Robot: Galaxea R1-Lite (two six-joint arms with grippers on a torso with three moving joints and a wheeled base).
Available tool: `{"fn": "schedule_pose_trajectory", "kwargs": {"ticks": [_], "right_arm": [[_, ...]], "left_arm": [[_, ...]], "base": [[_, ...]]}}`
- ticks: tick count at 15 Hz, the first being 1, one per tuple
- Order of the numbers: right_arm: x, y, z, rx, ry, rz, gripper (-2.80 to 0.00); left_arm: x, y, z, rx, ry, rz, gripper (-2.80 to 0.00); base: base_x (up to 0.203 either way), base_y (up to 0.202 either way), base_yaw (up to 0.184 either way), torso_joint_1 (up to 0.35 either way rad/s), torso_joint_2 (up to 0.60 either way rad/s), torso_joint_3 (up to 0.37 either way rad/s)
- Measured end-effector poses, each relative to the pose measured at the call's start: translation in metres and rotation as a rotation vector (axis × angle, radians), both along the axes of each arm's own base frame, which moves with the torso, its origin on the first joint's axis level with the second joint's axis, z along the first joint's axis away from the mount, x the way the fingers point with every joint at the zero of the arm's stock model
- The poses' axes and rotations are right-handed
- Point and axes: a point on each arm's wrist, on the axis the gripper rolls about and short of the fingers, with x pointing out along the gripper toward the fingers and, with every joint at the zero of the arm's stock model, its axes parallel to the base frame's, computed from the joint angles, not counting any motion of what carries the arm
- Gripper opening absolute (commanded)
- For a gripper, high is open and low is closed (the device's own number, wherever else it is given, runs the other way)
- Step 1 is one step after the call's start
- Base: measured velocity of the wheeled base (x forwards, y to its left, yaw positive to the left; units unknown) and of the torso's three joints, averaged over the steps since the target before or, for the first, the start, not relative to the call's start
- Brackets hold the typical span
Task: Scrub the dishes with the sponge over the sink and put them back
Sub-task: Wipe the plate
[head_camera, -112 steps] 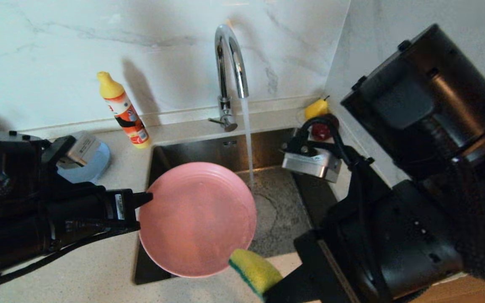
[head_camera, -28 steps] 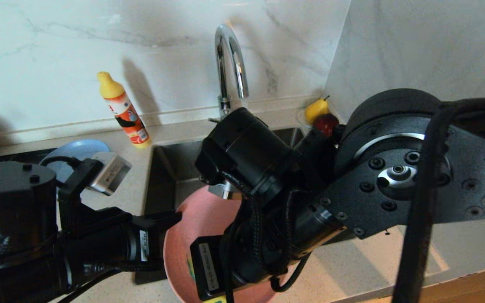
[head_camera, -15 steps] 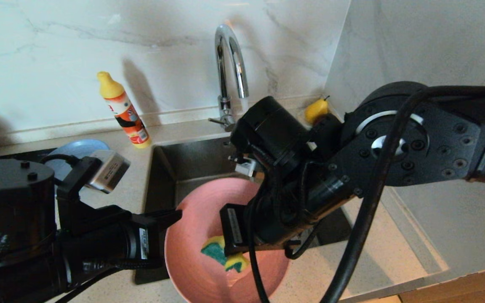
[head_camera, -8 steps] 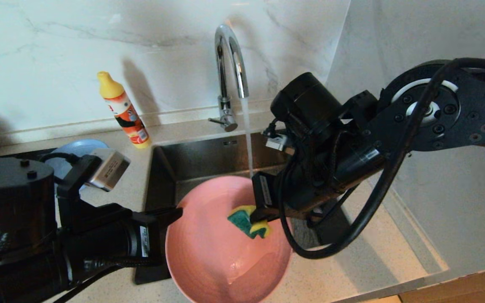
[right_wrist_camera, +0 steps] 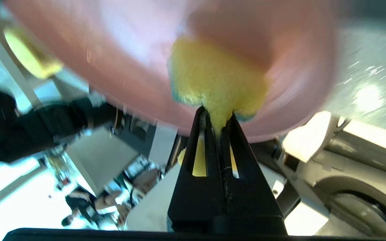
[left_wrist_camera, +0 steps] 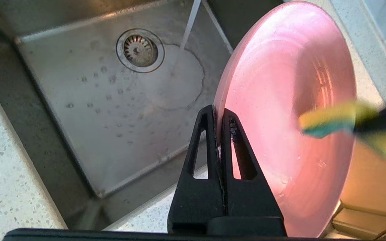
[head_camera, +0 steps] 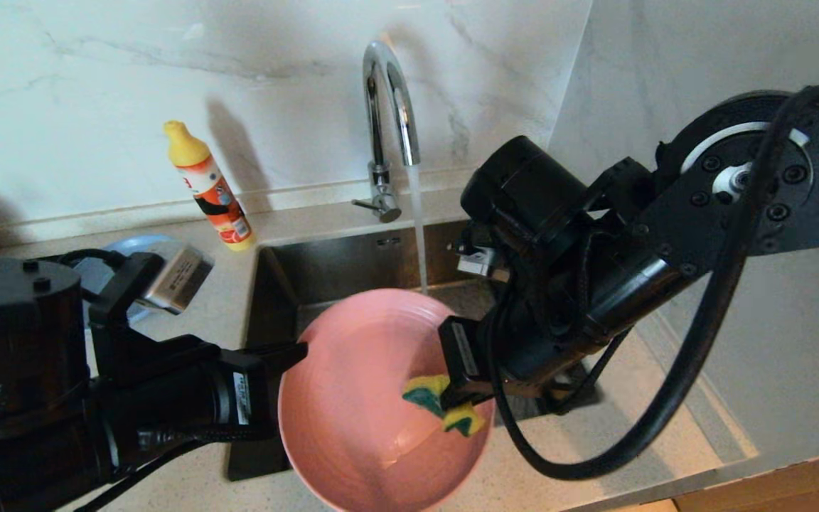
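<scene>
1. Pink plate [head_camera: 374, 398] is tilted over the sink's [head_camera: 331, 267] front edge, and your left gripper [head_camera: 294, 353] is pinching its rim.
2. Your right gripper [head_camera: 456, 395] is clamped on the sponge [head_camera: 445, 405], pressing it to the plate's face.
3. Water runs from the tap [head_camera: 388, 107] into the basin.

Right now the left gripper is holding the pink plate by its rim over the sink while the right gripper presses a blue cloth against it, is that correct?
Not quite: the right gripper holds a yellow-and-green sponge, not a blue cloth, as the head view shows. The left gripper does clamp the pink plate.
</scene>
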Motion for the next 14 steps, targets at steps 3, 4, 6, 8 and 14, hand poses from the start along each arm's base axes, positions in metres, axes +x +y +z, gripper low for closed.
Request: {"fn": "schedule_pose_trajectory", "kwargs": {"ticks": [3, 4, 6, 8, 14], "right_arm": [[-0.015, 0.018, -0.006, -0.013, 0.013, 0.063, -2.8], [-0.018, 0.024, -0.009, -0.017, 0.015, 0.08, -2.8], [-0.026, 0.037, -0.014, -0.021, 0.017, 0.117, -2.8], [-0.031, 0.043, -0.016, -0.021, 0.015, 0.139, -2.8], [-0.047, 0.018, 0.03, 0.111, -0.098, 0.142, -2.8]], "left_arm": [[0.002, -0.001, 0.005, -0.009, -0.012, 0.001, -2.8], [0.002, -0.001, 0.006, -0.011, -0.015, 0.001, -2.8], [0.002, -0.002, 0.006, -0.011, -0.015, 0.001, -2.8], [0.003, -0.002, 0.005, -0.01, -0.011, 0.002, -2.8], [0.012, -0.007, -0.001, -0.014, 0.027, 0.018, -2.8]], "base": [[0.0, 0.0, 0.0, 0.0, 0.0, 0.0], [0.0, 0.0, 0.0, 0.0, 0.0, 0.0], [0.0, 0.0, 0.0, 0.0, 0.0, 0.0], [0.0, 0.0, 0.0, 0.0, 0.0, 0.0], [0.0, 0.0, 0.0, 0.0, 0.0, 0.0]]}}
